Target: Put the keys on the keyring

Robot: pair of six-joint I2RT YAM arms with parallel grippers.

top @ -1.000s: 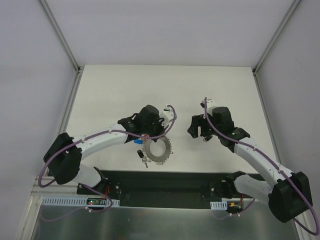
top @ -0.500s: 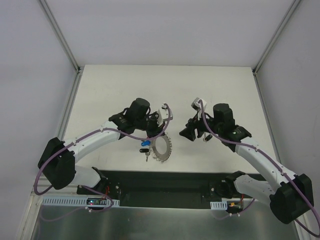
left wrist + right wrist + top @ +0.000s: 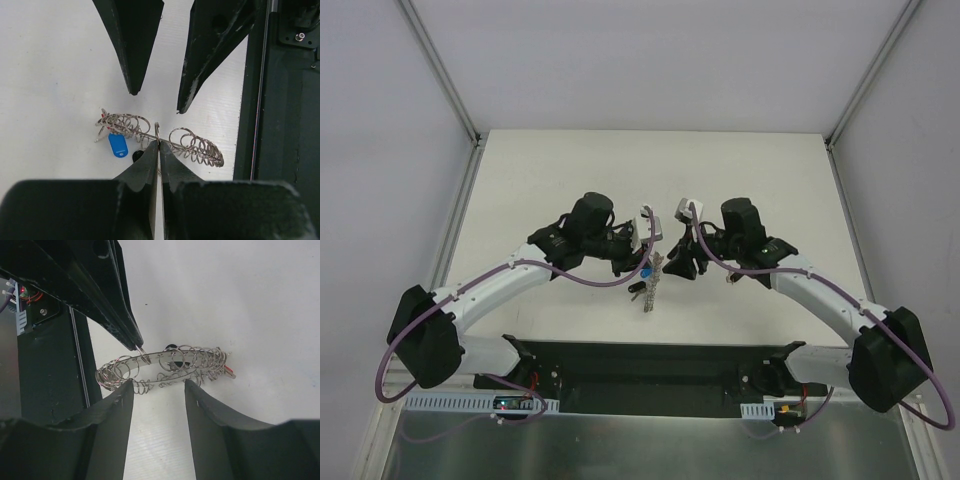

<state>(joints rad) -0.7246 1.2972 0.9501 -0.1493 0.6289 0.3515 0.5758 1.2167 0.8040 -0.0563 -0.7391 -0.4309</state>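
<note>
The keyring [image 3: 197,149] is tipped up on edge above the table, its wire loops fanned along its rim, a blue tag [image 3: 118,146] and a red tag [image 3: 228,369] hanging from it. My left gripper [image 3: 158,144] is shut on one wire loop at its rim. A small black key [image 3: 136,156] hangs just below the ring by the blue tag; a second key cannot be made out. My right gripper [image 3: 158,388] is open, its fingers [image 3: 121,400] just short of the ring [image 3: 165,366], straddling its near edge. From above, both grippers meet at the ring [image 3: 654,282].
The black base plate [image 3: 650,365] runs along the table's near edge, close beside the ring in both wrist views [image 3: 280,125]. White table top [image 3: 650,180] stretches behind the grippers to the enclosure walls.
The left gripper has lifted the keyring from flat to on edge. The right arm has swung left until its open fingers face the ring.
</note>
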